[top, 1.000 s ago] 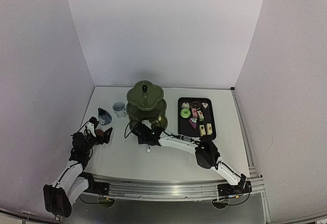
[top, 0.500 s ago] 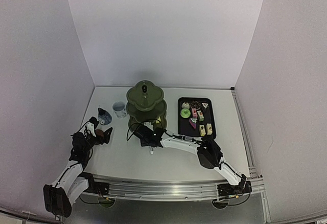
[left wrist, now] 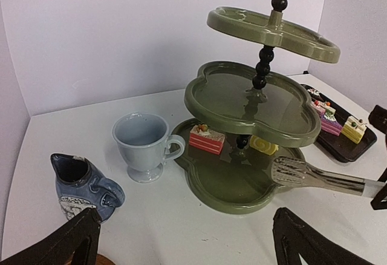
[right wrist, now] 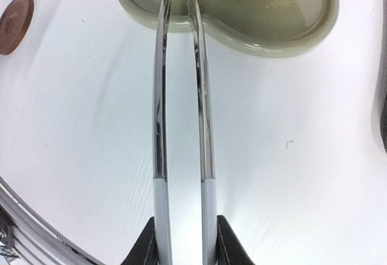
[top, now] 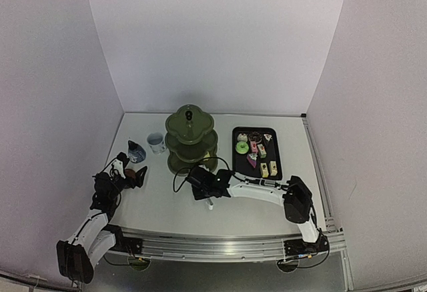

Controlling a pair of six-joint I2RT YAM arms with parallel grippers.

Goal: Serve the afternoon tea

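The dark green three-tier stand (top: 190, 139) stands mid-table. On its bottom tier (left wrist: 242, 183) lie a red cake (left wrist: 207, 138) and a yellow roll (left wrist: 264, 146). My right gripper (top: 207, 185) is shut on the handles of the metal tongs (right wrist: 181, 95). The empty tong tips (left wrist: 293, 171) hover over the bottom tier's near rim. A white cup (left wrist: 142, 144) and a small blue jug (left wrist: 81, 180) stand left of the stand. My left gripper (left wrist: 187, 247) is open and empty, low in front of them. One brown coaster (right wrist: 15, 16) lies beside it.
The black tray (top: 243, 169) right of the stand holds several small cakes and doughnuts (top: 255, 149). White walls close in the table at the back and both sides. The metal rail (top: 213, 245) runs along the near edge.
My right gripper has drawn back from the stand toward the near right, taking the tongs with it, and its elbow swung right. The left arm has not moved.
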